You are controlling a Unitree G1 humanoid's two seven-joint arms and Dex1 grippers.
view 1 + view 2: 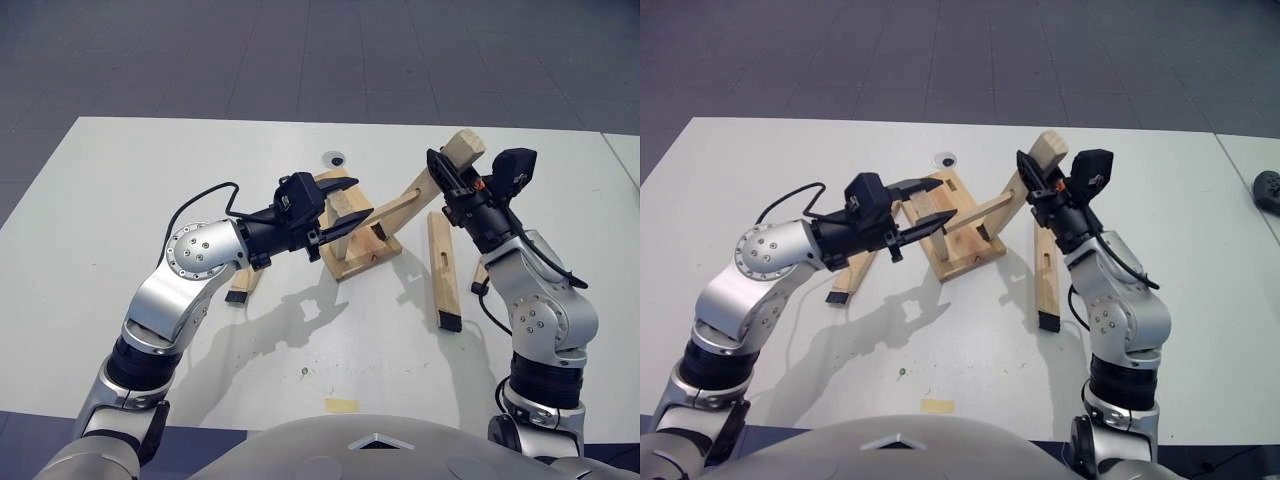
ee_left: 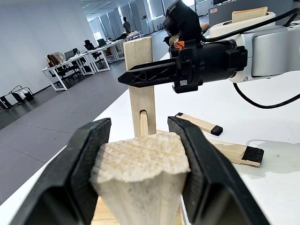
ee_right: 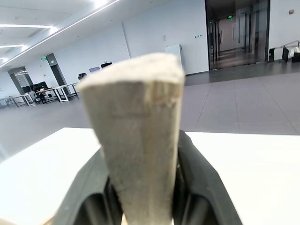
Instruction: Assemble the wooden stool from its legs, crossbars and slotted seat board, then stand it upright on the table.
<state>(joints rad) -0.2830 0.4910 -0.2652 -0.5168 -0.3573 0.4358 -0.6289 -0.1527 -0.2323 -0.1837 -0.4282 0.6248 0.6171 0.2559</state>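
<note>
Head view: the left claw (image 1: 352, 198) pinches a block (image 1: 342, 212) of the half-built stool (image 1: 355, 258) standing on the tabletop (image 1: 120, 200), while the right claw (image 1: 448, 172) clamps a slanted leg (image 1: 465, 148) rising beside it. Left wrist: the block sits tight between that claw's jaws. Right wrist: the leg likewise.

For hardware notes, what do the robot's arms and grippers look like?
The left arm and right arm are rounded silver housings with black bands. The left gripper and right gripper are black, with two tapered fingers. Black cables loop off both; the right wrist has an orange mark.
</note>
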